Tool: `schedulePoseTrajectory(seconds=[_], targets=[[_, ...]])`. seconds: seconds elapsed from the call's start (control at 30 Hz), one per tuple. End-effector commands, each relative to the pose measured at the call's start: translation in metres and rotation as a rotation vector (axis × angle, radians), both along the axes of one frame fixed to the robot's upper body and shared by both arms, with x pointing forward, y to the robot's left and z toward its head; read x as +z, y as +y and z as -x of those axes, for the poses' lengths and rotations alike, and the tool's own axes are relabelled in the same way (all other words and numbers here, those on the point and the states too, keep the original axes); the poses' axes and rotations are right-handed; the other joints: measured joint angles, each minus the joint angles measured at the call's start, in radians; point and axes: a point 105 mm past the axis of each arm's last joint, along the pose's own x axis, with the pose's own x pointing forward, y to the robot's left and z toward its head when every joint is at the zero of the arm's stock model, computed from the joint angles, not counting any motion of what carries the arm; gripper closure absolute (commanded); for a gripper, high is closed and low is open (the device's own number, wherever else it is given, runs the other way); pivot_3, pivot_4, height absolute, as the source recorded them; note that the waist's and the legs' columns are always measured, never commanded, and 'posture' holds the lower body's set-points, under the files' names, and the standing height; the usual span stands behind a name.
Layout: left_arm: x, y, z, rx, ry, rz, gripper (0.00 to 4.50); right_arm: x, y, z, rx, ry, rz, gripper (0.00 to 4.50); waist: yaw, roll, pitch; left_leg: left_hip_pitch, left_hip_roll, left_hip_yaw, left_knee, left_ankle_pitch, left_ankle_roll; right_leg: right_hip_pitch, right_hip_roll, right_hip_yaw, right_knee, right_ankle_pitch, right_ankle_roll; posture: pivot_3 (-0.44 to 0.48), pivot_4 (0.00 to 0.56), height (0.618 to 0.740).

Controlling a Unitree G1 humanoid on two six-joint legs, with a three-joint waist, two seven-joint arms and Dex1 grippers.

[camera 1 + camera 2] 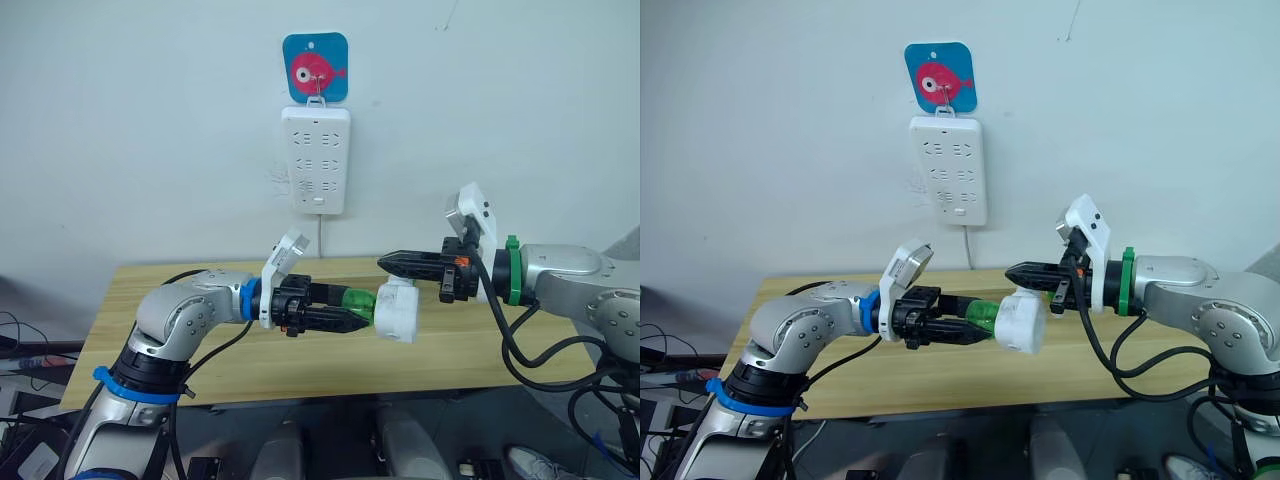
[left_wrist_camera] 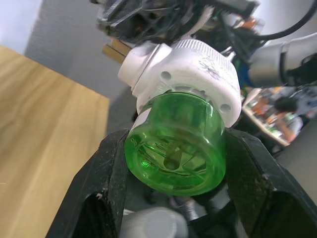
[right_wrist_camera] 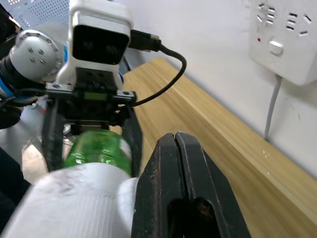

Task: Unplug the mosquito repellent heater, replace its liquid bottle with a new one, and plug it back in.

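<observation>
Green liquid bottle (image 2: 174,144) sits clamped between the left gripper (image 1: 335,318) fingers, its neck seated in the white mosquito repellent heater (image 1: 398,309); at the heater's 1 o'clock, the right gripper (image 1: 392,263) rests closed against it, above the wooden table (image 1: 300,360).

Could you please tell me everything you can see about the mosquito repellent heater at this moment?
The mosquito repellent heater is a small white rounded plastic unit, unplugged and held in the air above the wooden table, below the white power strip on the wall. A translucent green liquid bottle sits in its ribbed round collar, pointing toward the left gripper, whose black fingers clamp the bottle. The right gripper meets the heater from the other side, fingers together.
</observation>
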Motion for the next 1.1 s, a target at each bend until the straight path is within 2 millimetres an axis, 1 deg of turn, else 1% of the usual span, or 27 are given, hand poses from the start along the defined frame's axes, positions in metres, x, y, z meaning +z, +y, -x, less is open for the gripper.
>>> schedulePoseTrajectory(seconds=[0.03,0.17,0.3,0.33,0.4,0.47,0.53,0.57,0.63,0.7,0.77,0.9,0.93,1.1], targets=[[0.021,0.001,0.006,-0.031,-0.010,0.072,2.06,-0.005,-0.002,0.001,0.008,0.006,0.019,4.50,0.000,0.000,0.000,0.000,0.000,0.000,0.000,0.000,0.000,0.000,0.000,0.000,0.000,0.000,0.000,-0.166,0.152,0.733],[0.022,0.003,0.004,-0.022,0.016,0.074,2.06,-0.006,-0.002,0.001,0.006,0.018,0.001,4.50,0.000,0.000,0.000,0.000,0.000,0.000,0.000,0.000,0.000,0.000,0.000,0.000,0.000,0.000,0.000,-0.167,0.151,0.733],[0.017,0.005,0.005,-0.020,0.023,0.054,2.06,0.003,-0.006,-0.006,-0.053,-0.032,-0.030,4.50,0.000,0.000,0.000,0.000,0.000,0.000,0.000,0.000,0.000,0.000,0.000,0.000,0.000,0.000,0.000,-0.168,0.148,0.733],[0.016,0.006,0.005,-0.019,0.020,0.047,2.06,0.006,-0.008,-0.009,-0.071,-0.046,-0.039,4.50,0.000,0.000,0.000,0.000,0.000,0.000,0.000,0.000,0.000,0.000,0.000,0.000,0.000,0.000,0.000,-0.168,0.148,0.733],[0.012,0.007,0.004,-0.009,0.001,0.025,2.06,0.018,-0.019,-0.013,-0.115,-0.065,-0.077,4.50,0.001,0.000,0.000,0.000,0.000,0.000,0.000,0.000,0.000,0.000,0.000,0.000,0.000,0.000,0.000,-0.168,0.148,0.733],[0.007,0.008,0.003,0.000,-0.022,0.007,2.06,0.024,-0.027,-0.014,-0.139,-0.078,-0.090,4.50,0.001,0.000,0.000,0.000,0.000,0.000,0.000,0.000,0.000,0.000,0.000,0.000,0.000,0.000,0.000,-0.173,0.144,0.733],[0.002,0.008,-0.003,0.051,-0.090,0.002,2.06,0.030,-0.045,-0.009,-0.170,-0.056,-0.097,4.13,0.001,0.000,0.000,0.000,0.000,0.000,0.000,0.000,0.000,0.000,0.000,0.001,0.000,0.000,0.000,-0.178,0.143,0.733],[0.001,0.008,-0.006,0.069,-0.117,0.002,2.06,0.032,-0.051,-0.007,-0.175,-0.045,-0.100,3.91,0.002,0.000,0.000,0.000,0.000,0.000,0.000,0.000,0.000,0.000,0.000,0.000,0.000,0.000,0.000,-0.178,0.143,0.733],[-0.001,0.007,-0.011,0.108,-0.194,0.004,2.06,0.032,-0.059,0.001,-0.180,0.007,-0.112,3.22,0.004,0.000,0.000,0.000,0.000,0.000,-0.001,0.000,0.000,0.000,0.000,0.000,-0.001,0.000,0.000,-0.182,0.144,0.733],[-0.005,0.004,-0.021,0.166,-0.373,0.002,2.06,0.020,-0.070,0.018,-0.169,0.123,-0.099,2.51,0.009,0.000,0.000,-0.001,-0.001,0.000,-0.001,0.000,0.000,0.000,0.000,0.000,-0.001,0.000,0.000,-0.191,0.146,0.733],[-0.010,0.002,-0.022,0.159,-0.500,-0.008,2.06,0.013,-0.074,0.031,-0.157,0.213,-0.108,1.74,0.010,0.000,0.000,-0.001,-0.001,0.000,-0.001,0.000,0.000,0.001,-0.001,0.000,-0.002,0.000,0.000,-0.191,0.146,0.733],[-0.014,-0.001,-0.023,0.152,-0.647,0.014,2.06,0.000,-0.066,0.048,-0.123,0.361,-0.160,0.23,-0.001,0.000,-0.001,0.000,-0.001,0.004,-0.001,0.000,0.001,0.001,-0.001,0.003,-0.001,0.000,0.000,-0.200,0.147,0.733],[-0.013,-0.002,-0.023,0.158,-0.659,0.025,2.06,-0.003,-0.064,0.049,-0.130,0.383,-0.174,0.00,-0.001,0.000,-0.001,0.000,0.000,0.005,-0.001,0.000,0.001,0.001,0.000,0.003,-0.001,0.000,0.000,-0.200,0.147,0.733],[-0.008,-0.007,-0.019,0.150,-0.728,0.095,2.06,-0.010,-0.051,0.050,-0.132,0.516,-0.263,0.00,-0.002,-0.001,-0.001,0.001,0.002,0.007,0.001,0.000,0.001,0.001,0.003,0.004,-0.001,0.002,0.001,-0.200,0.142,0.733]])
